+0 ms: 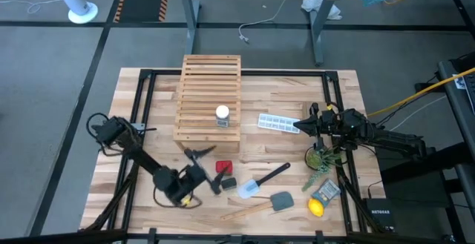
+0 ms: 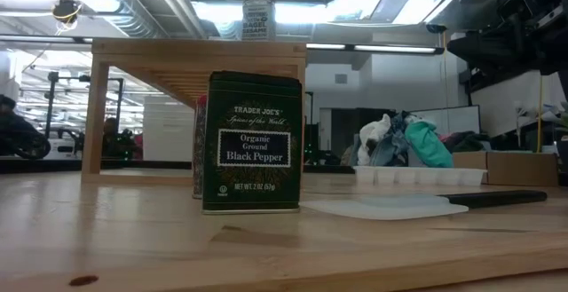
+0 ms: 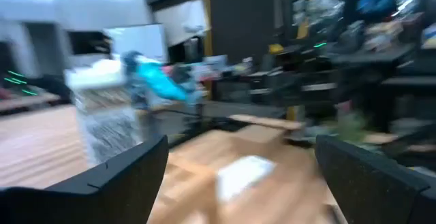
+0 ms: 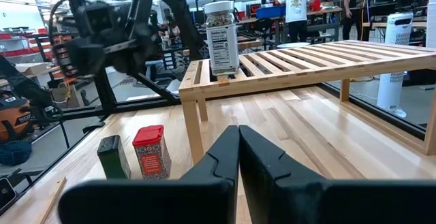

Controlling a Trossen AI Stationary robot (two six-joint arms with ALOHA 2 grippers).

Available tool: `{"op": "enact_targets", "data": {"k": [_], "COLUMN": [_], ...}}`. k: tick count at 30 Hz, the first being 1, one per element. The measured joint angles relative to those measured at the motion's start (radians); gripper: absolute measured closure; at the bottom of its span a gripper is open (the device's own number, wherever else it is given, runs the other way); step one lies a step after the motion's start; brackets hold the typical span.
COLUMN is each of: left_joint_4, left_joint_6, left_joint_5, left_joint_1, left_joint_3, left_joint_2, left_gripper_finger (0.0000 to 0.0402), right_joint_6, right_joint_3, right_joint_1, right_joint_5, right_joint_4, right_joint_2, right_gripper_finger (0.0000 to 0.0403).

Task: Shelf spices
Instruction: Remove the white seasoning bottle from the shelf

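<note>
The shelf (image 1: 210, 96), a light wooden slatted rack, stands at the table's far middle. A clear jar with a white lid (image 1: 222, 115) stands upright on the shelf's near right part (image 4: 221, 37). A red tin (image 1: 223, 167) and a black pepper tin (image 1: 228, 182) stand upright on the table just in front of the shelf (image 4: 151, 152) (image 2: 253, 141). My left gripper (image 1: 199, 153) hovers open above the table, left of the red tin and near the shelf's front edge, with nothing between its fingers (image 3: 238, 183). My right gripper (image 1: 303, 125) waits shut at the right (image 4: 238, 146).
A white ice-cube tray (image 1: 278, 122) lies right of the shelf. Near the front lie a black-handled spatula (image 1: 263, 179), a grey spatula (image 1: 280, 200), a lemon (image 1: 317, 208), a grey-blue packet (image 1: 326, 190) and a green sprig (image 1: 323, 157). Bare wood lies left of the shelf.
</note>
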Motion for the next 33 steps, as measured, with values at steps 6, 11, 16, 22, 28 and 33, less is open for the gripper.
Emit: {"op": "enact_targets", "data": {"k": [6,11,16,22,28,33], "left_joint_4": [-0.008,-0.006,-0.016,-0.021,-0.030,-0.143], "left_joint_6": [0.248,0.418,0.463,0.419,0.289,0.108], "left_joint_5": [-0.130,-0.177,-0.177,-0.179,-0.112,0.124], "left_joint_1": [0.049,0.057,0.068,0.062,0.007,-0.050], "left_joint_3": [0.000,0.000,-0.041,-0.214,-0.412,-0.560], "left_joint_2": [-0.099,-0.204,-0.319,-0.536,-0.762,-0.932], "left_gripper_finger": [0.0039,0.0039,0.0039,0.0039,0.0039,0.0039], "right_joint_6": [0.000,0.000,0.000,0.000,0.000,0.000], "right_joint_3": [0.000,0.000,0.000,0.000,0.000,0.000], "right_joint_1": [0.000,0.000,0.000,0.000,0.000,0.000], "right_joint_5": [0.000,0.000,0.000,0.000,0.000,0.000], "right_joint_4": [0.000,0.000,0.000,0.000,0.000,0.000], "right_joint_2": [0.000,0.000,0.000,0.000,0.000,0.000], "right_gripper_finger": [0.0386,0.0386,0.0386,0.0386,0.0386,0.0386]}}
